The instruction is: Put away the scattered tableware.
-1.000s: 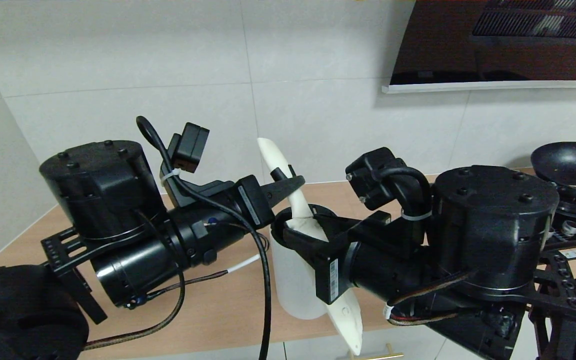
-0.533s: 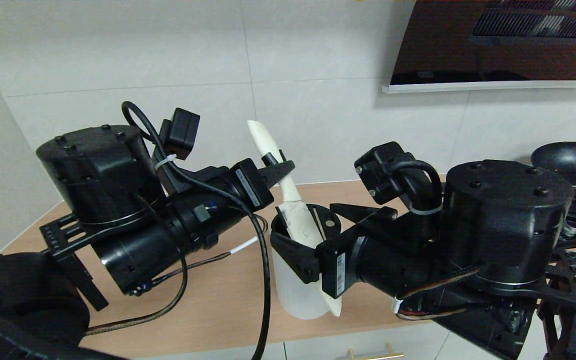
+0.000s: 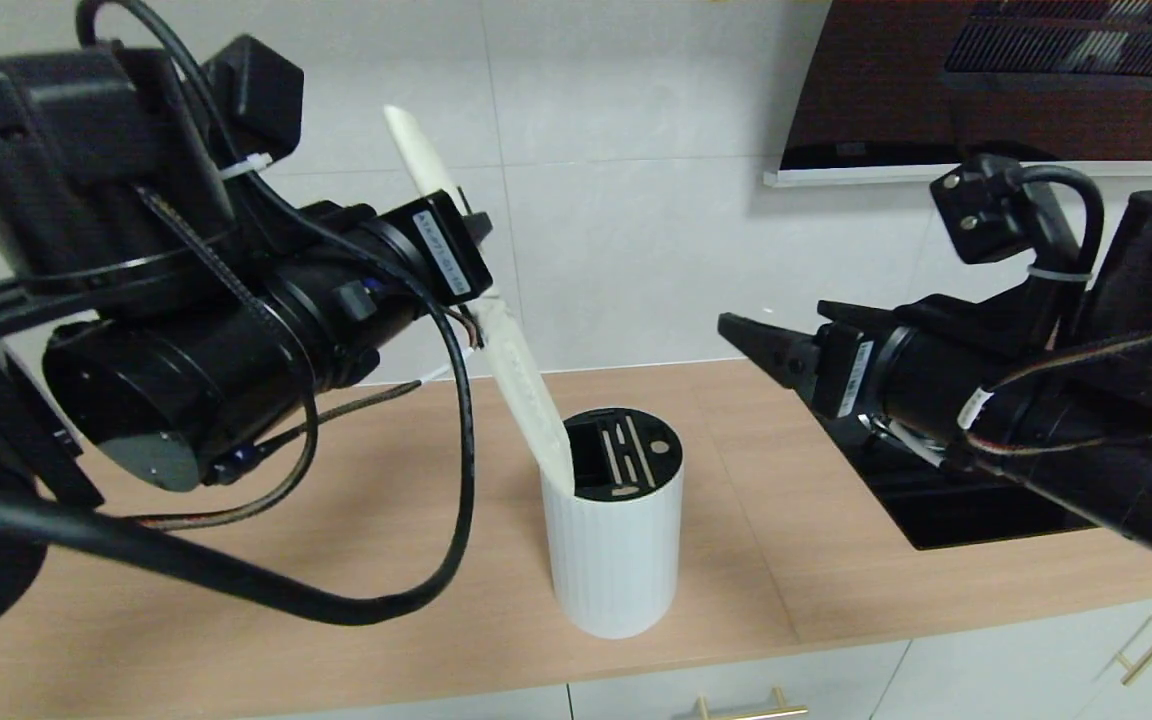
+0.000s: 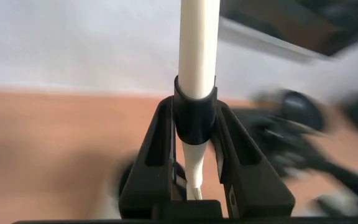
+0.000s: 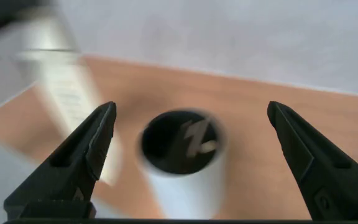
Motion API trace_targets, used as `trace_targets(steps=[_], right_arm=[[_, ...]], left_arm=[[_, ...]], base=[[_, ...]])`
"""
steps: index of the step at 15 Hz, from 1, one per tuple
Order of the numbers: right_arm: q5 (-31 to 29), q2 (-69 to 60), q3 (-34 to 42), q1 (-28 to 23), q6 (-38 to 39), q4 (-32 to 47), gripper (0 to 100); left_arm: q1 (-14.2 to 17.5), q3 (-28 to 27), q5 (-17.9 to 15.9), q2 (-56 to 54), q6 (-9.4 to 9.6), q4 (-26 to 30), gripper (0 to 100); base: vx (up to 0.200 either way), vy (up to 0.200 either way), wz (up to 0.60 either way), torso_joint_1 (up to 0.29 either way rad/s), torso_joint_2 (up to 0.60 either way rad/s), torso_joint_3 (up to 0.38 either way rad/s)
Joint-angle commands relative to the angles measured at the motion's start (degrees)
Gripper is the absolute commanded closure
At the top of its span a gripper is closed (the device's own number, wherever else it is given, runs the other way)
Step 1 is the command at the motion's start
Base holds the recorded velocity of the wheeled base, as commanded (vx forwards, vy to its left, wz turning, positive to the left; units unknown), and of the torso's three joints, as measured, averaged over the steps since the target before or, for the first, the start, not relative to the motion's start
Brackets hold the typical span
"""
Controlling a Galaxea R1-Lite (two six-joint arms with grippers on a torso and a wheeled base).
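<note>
The left gripper (image 4: 194, 115) is clamped on the white knife (image 3: 521, 380), which tilts with its tip at the left edge of the slotted holder (image 3: 616, 560). It seems not yet seated. The right gripper (image 5: 190, 118) hangs wide open and empty at right.

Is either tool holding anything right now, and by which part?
Left tool grips the white utensil by its handle, blade end down at the holder top. Right tool is open, holding nothing.

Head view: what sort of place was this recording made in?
Most likely a home kitchen. A wooden countertop runs along a tiled wall, a black cooktop is set into it, and a dark range hood hangs above.
</note>
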Motion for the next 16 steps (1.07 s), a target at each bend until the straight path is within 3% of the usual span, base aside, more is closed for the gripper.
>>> trace_targets(steps=[1, 2, 3, 4, 6, 8, 10, 16], right_arm=[[0.23, -1.98, 0.03, -3.20, 0.01, 0.15, 0], [0.23, -2.07, -0.06, -4.16, -0.08, 0.24, 0], [0.23, -1.90, -0.06, -4.25, -0.08, 0.24, 0], [0.23, -1.63, 0.12, -4.25, -0.08, 0.24, 0], [0.23, -0.75, 0.20, -4.25, -0.25, 0.15, 0], [0.23, -0.14, 0.56, -4.25, -0.78, 0.15, 0], [0.23, -0.14, 0.56, -4.34, -0.78, 0.15, 0], [0.23, 0.65, 0.73, -4.34, -0.78, 0.15, 0]], left_arm=[[-0.87, -3.28, 1.81, -0.17, 2.21, 1.17, 100], [-1.31, -4.07, 4.36, 1.14, 5.81, 0.74, 100], [-1.40, -4.16, 6.12, 1.94, 6.69, 0.65, 100], [-2.63, -4.34, 10.42, 4.92, 7.84, -0.06, 100], [-4.13, -5.92, 16.40, 10.02, 9.33, -8.05, 100], [-4.13, -6.18, 20.27, 14.33, 13.37, -16.14, 100], [-4.65, -5.83, 20.36, 15.91, 14.08, -18.16, 100], [-4.65, -5.04, 20.53, 18.11, 13.90, -19.30, 100]], base=[[0.000, 0.000, 0.00, 0.000, 0.00, 0.000], [0.000, 0.000, 0.00, 0.000, 0.00, 0.000], [0.000, 0.000, 0.00, 0.000, 0.00, 0.000], [0.000, 0.000, 0.00, 0.000, 0.00, 0.000], [0.000, 0.000, 0.00, 0.000, 0.00, 0.000], [0.000, 0.000, 0.00, 0.000, 0.00, 0.000], [0.000, 0.000, 0.00, 0.000, 0.00, 0.000], [0.000, 0.000, 0.00, 0.000, 0.00, 0.000]])
